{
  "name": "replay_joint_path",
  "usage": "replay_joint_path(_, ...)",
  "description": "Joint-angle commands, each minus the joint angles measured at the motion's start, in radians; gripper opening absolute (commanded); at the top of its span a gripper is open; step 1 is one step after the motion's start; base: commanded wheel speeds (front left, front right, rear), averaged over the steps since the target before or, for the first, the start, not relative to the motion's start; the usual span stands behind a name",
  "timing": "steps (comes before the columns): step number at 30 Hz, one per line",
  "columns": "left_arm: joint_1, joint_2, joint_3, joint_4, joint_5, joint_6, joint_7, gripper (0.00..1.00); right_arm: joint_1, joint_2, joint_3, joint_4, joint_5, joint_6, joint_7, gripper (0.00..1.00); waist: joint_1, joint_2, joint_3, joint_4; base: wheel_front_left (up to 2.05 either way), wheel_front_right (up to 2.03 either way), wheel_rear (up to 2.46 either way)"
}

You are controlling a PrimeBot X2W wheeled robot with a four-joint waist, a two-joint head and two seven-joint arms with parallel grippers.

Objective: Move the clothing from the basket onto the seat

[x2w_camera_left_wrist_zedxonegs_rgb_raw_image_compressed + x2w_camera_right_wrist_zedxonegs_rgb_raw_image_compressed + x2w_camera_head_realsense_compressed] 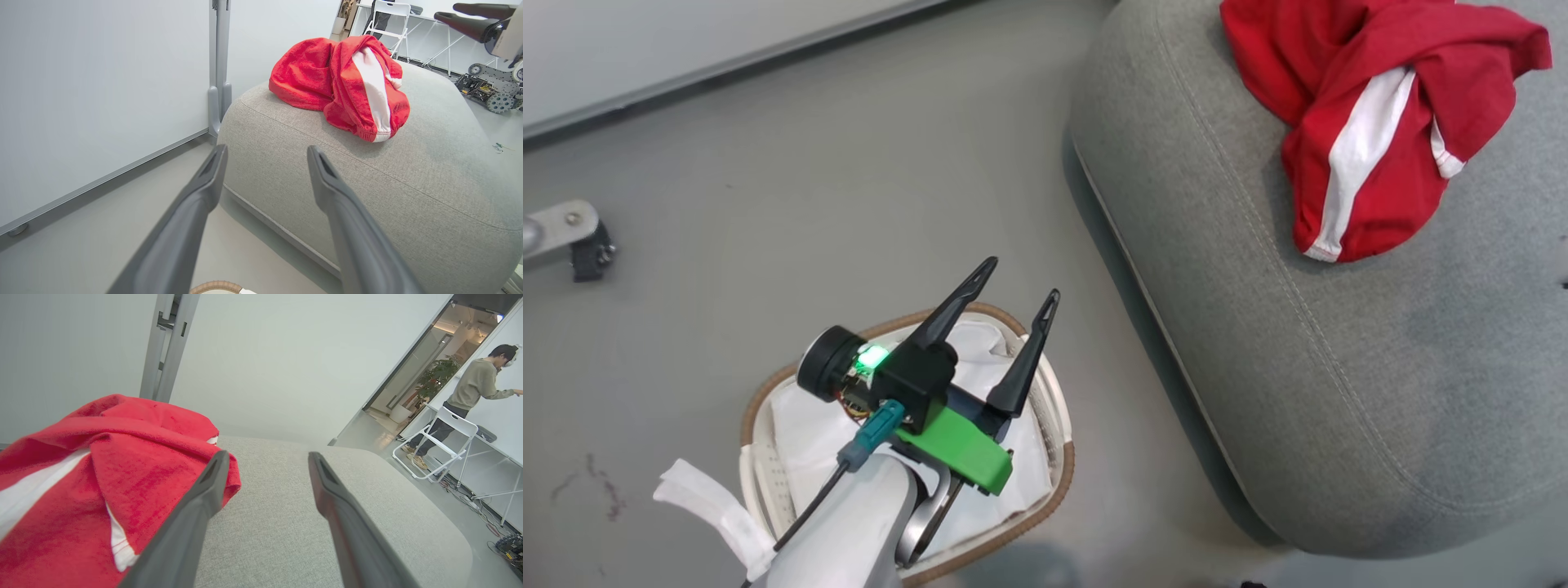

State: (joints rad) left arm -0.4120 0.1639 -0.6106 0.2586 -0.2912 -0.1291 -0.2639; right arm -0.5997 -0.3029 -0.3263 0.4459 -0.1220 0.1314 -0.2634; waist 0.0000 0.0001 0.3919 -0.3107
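Note:
Both pieces of red clothing (1380,106) lie heaped on the grey seat (1339,343), one plain, one with broad white stripes. In the left wrist view the clothing (327,81) rests at the far end of the seat (408,183). The oval basket (1058,482) with brown rim and white liner stands on the floor beside the seat, no red fabric showing in it. My left gripper (1021,282) (266,151) hovers over the basket, open and empty. My right gripper (267,455) (445,11) is open above the seat (286,522), just right of the clothing (102,469).
A white partition with a grey post (218,81) stands behind the seat. A metal caster foot (564,233) sits on the floor at left. Beyond the seat are a white folding chair (441,445), a person (478,384) and a small wheeled machine (490,85).

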Motion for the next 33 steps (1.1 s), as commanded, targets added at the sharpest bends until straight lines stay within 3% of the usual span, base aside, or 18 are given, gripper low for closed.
replay_joint_path(1, 0.025, -0.005, 0.023, -0.002, -0.002, -0.003, -0.001, 1.0, -0.011, 0.003, 0.025, 0.0, 0.008, -0.001, -0.002, 1.0, 0.0, -0.0001, -0.07, 0.055, 0.0, 0.0, 0.0)
replay_joint_path(14, 0.161, -0.056, 0.29, -0.006, 0.032, -0.002, -0.001, 1.0, -0.009, 0.122, 0.261, 0.029, 0.089, -0.001, -0.002, 1.0, 0.0, -0.0001, -0.171, 0.216, 0.0, 0.0, 0.0)
replay_joint_path(23, 0.275, -0.086, 0.486, -0.027, 0.038, -0.003, -0.001, 1.0, 0.109, 0.234, 0.298, 0.02, 0.153, -0.001, -0.002, 1.0, 0.0, -0.0001, -0.227, 0.288, 0.0, 0.0, 0.0)
replay_joint_path(27, 0.323, -0.096, 0.543, -0.035, 0.044, -0.003, -0.001, 1.0, 0.18, 0.249, 0.312, -0.004, 0.182, -0.001, -0.002, 1.0, 0.0, -0.0001, -0.247, 0.305, 0.0, 0.0, 0.0)
replay_joint_path(33, 0.376, -0.103, 0.556, -0.034, 0.024, -0.003, -0.001, 1.0, 0.305, 0.25, 0.318, -0.058, 0.312, -0.001, -0.002, 1.0, 0.0, -0.0001, -0.28, 0.325, 0.0, 0.0, 0.0)
